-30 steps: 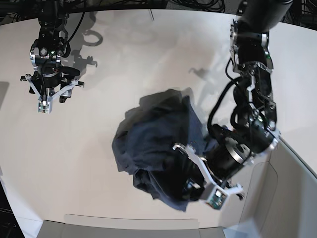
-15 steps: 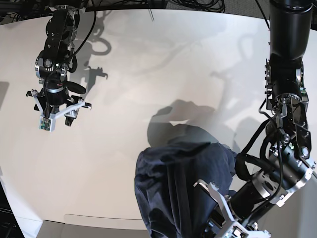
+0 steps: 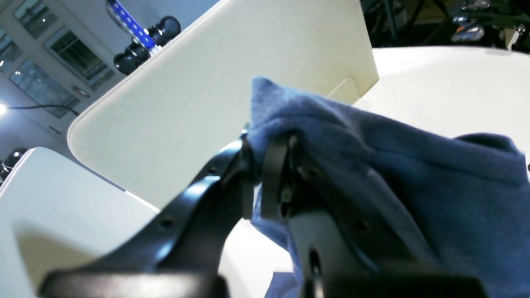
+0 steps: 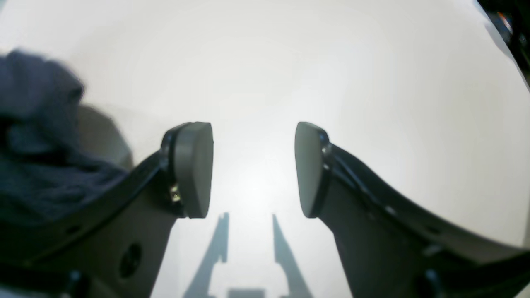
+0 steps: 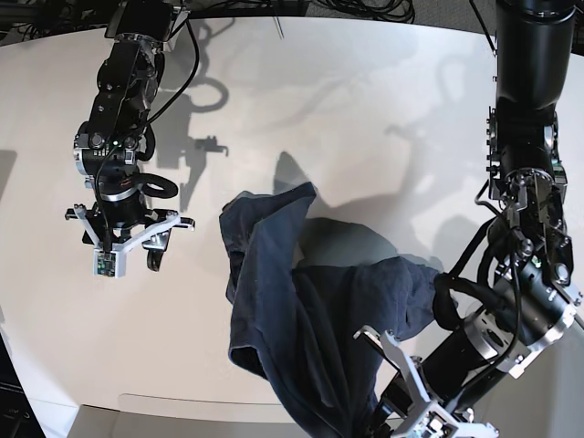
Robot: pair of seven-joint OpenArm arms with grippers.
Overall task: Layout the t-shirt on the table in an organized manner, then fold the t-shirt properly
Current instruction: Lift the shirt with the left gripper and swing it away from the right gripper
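I see the t-shirt [image 5: 301, 310] hanging bunched at lower centre, its far tip trailing on the table [image 5: 365, 100]. My left gripper [image 3: 267, 174] is clamped on 1 edge, lifting it, I judge, to shake it flat. My right gripper [image 5: 123, 242], jaws apart and empty, is moving at left.

From up over the right gripper [image 4: 253, 169], its two dark pads [image 4: 194, 167] stand apart with nothing between them, hanging above the bare off-white table [image 4: 331, 70]. Their shadow falls on the surface just below. At the left edge, a blurred bunch of the dark blue-grey t-shirt [image 4: 37, 140] shows behind one finger.
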